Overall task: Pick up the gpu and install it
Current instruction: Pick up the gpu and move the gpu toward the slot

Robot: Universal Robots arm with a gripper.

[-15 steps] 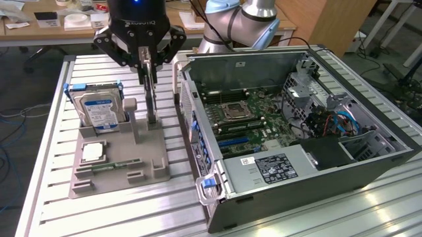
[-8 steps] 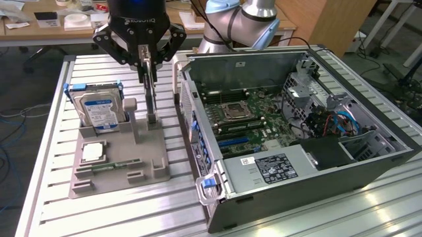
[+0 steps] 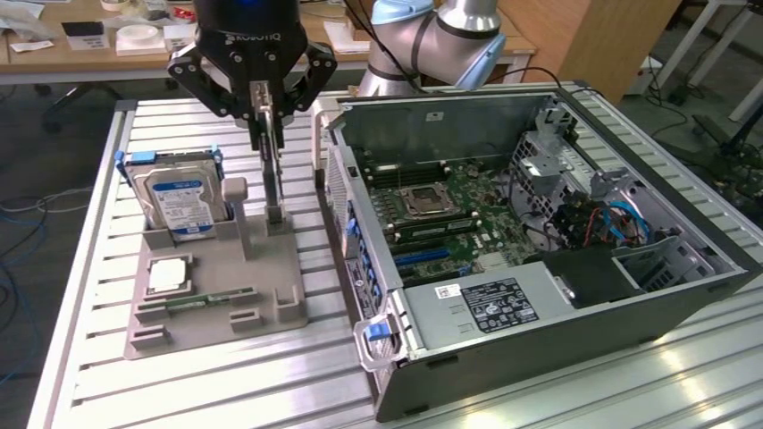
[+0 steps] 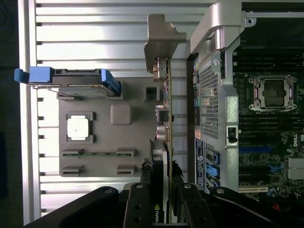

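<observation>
The gpu (image 3: 273,179) is a thin black card seen edge-on, hanging upright from my gripper (image 3: 267,121), with its lower end down at the grey holder (image 3: 214,322). In the wrist view the gpu (image 4: 166,118) runs as a slim strip away from my gripper (image 4: 161,183), ending in a silvery bracket (image 4: 164,38). One finger presses each face of the card, so the gripper is shut on it. The open computer case (image 3: 667,295) lies on its side at the exterior view's right, motherboard (image 3: 459,210) exposed.
On the grey holder (image 4: 137,137) stand a blue-labelled hard drive (image 3: 179,201), a square processor chip (image 3: 167,273) and a narrow green memory stick (image 3: 203,304). Blue expansion slots (image 3: 423,257) lie on the motherboard. A desk with boxes stands behind the ribbed metal table (image 3: 96,357).
</observation>
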